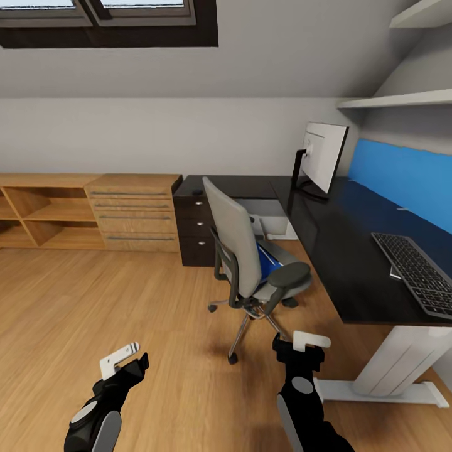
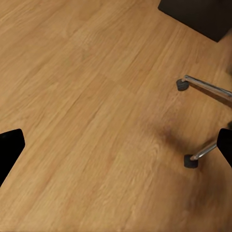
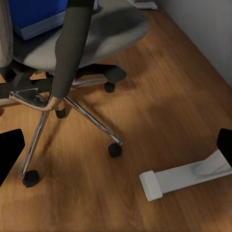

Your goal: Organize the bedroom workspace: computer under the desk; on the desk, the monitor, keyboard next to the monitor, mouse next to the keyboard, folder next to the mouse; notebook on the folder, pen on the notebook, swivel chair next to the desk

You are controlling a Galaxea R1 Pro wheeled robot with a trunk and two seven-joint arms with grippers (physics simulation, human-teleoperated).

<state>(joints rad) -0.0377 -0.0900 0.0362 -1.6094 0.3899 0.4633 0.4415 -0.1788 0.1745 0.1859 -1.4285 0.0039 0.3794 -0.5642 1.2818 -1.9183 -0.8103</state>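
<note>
Head camera looks down across the room at the chair (image 1: 251, 257); both wrist cameras face the floor (image 2: 96, 121) closely, apparently sharing its castors.

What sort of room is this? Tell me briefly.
Probably a home office under a sloped roof: a black desk with monitor and keyboard, a grey swivel chair, and a skylight overhead.

you're facing light wooden low cabinets (image 1: 88, 210) lining the wall, white shelves (image 1: 402, 99) hanging upper right, a skylight (image 1: 107, 19) overhead.
</note>
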